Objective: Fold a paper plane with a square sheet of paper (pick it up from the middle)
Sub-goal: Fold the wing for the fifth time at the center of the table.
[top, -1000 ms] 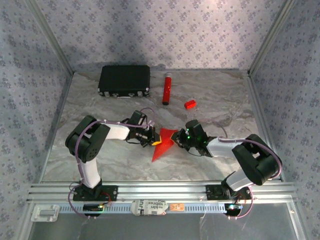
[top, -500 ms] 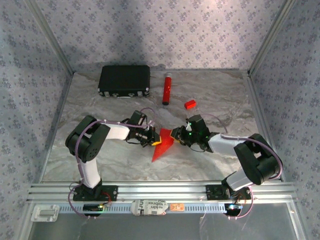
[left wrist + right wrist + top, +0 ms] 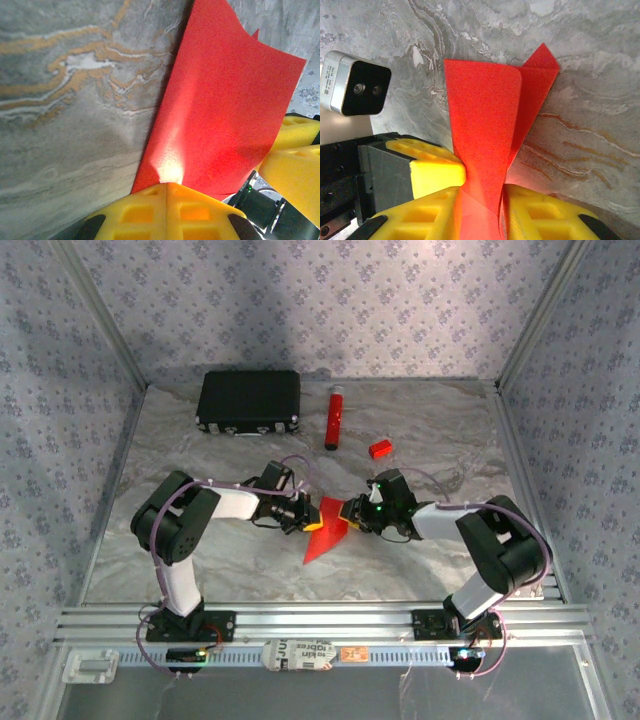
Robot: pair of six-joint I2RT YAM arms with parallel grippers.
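Paper plane [image 3: 322, 535] stays pinched by left gripper [image 3: 167, 186]; right gripper [image 3: 482, 191] has shifted, grip unclear.

Top view evenly lit with soft shadows beside both arms. White glare spot on the red paper sheet [image 3: 225, 100] right at the left gripper [image 3: 167, 185] tips; orange glow at the right gripper [image 3: 481, 196].
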